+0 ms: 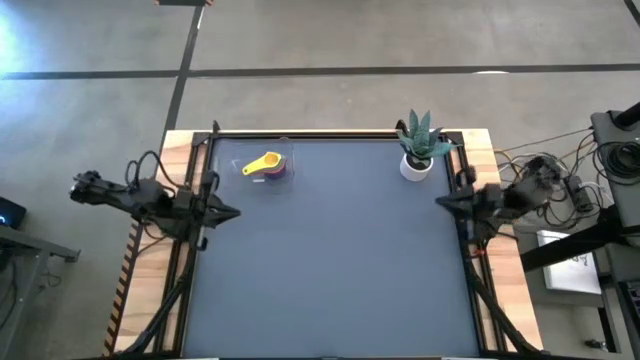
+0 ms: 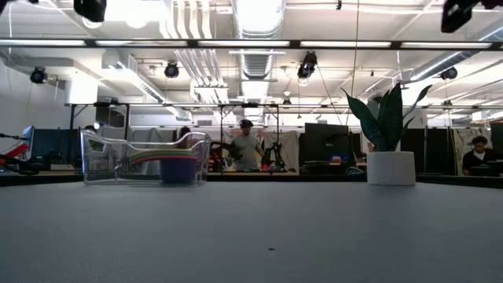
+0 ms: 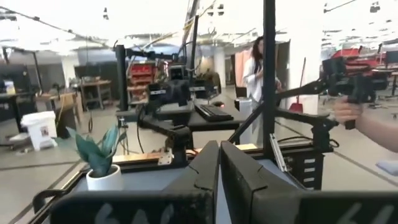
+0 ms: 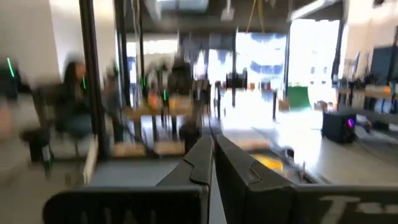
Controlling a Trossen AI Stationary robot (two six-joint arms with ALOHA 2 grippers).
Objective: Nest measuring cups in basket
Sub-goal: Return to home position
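The clear basket stands at the table's far left, resting on its base; the low view shows the basket with the measuring cups stacked inside, their coloured rims layered over a purple one. From above, the yellow cup sits on top, with purple beside it. My left gripper waits at the table's left edge, shut and holding nothing; in its wrist view the fingertips meet. My right gripper waits at the right edge, also shut and holding nothing.
A white pot with a spiky green plant stands at the table's far right corner area. The dark table top lies open between the arms. People stand and sit in the room behind the table.
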